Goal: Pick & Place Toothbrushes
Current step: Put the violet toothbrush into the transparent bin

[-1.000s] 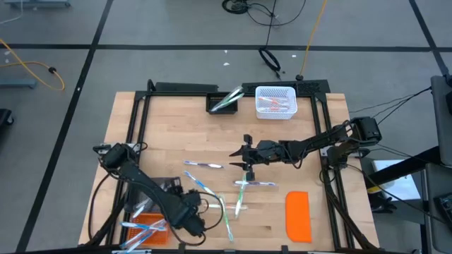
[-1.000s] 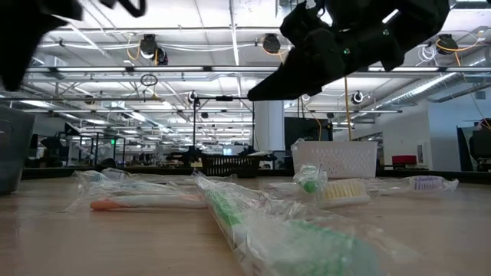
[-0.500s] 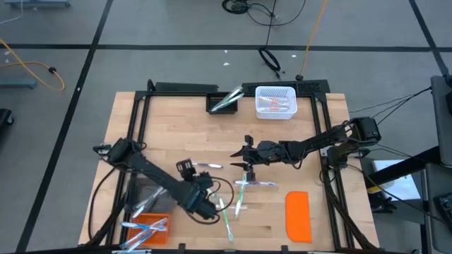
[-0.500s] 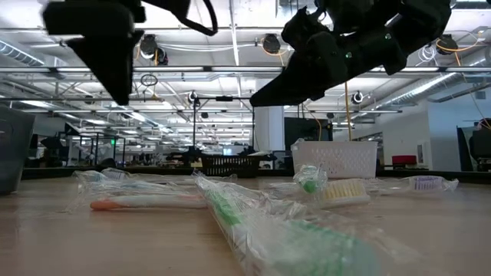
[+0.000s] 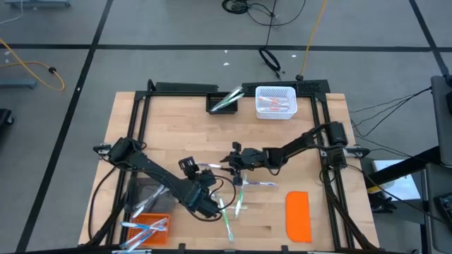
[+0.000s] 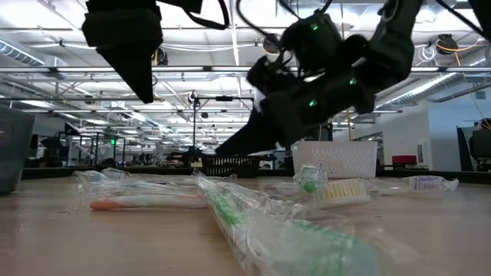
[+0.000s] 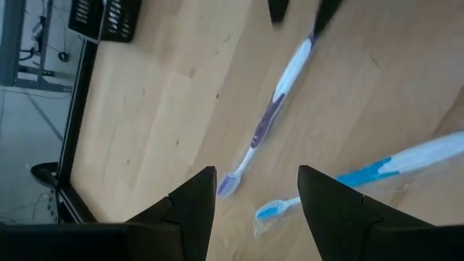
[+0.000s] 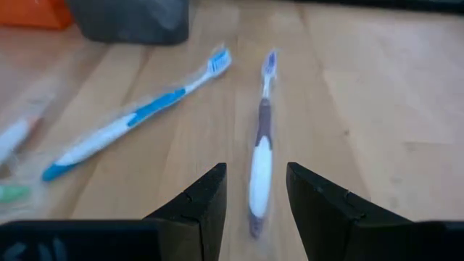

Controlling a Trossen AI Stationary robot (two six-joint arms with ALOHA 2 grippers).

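Note:
Several toothbrushes in clear wrap lie flat mid-table: a purple toothbrush [image 5: 205, 166], a blue toothbrush [image 5: 198, 183], and green ones [image 5: 239, 199] nearer the near edge. My right gripper [image 5: 230, 161] is open; in its wrist view the purple toothbrush's handle end [image 8: 259, 190] lies between the fingers, and I see no touch. My left gripper [image 5: 188, 166] is open above the purple toothbrush's [image 7: 270, 122] head end, with the blue toothbrush [image 7: 361, 175] beside it. In the low view the left gripper [image 6: 126, 46] hangs high and the right gripper [image 6: 230, 142] lower.
A black basket [image 5: 224, 103] and a white basket [image 5: 275, 102] holding toothbrushes stand at the far edge. An orange lid [image 5: 298, 215] lies near the right near corner. An orange bin [image 5: 149, 233] with toothbrushes and a grey bin [image 5: 145, 195] sit at the left near corner.
My left gripper has swung from the near edge beside the orange bin toward the middle, ending over the purple toothbrush's head end. My right gripper has moved toward the table's left and down toward that toothbrush's handle end. The toothbrushes have stayed where they were.

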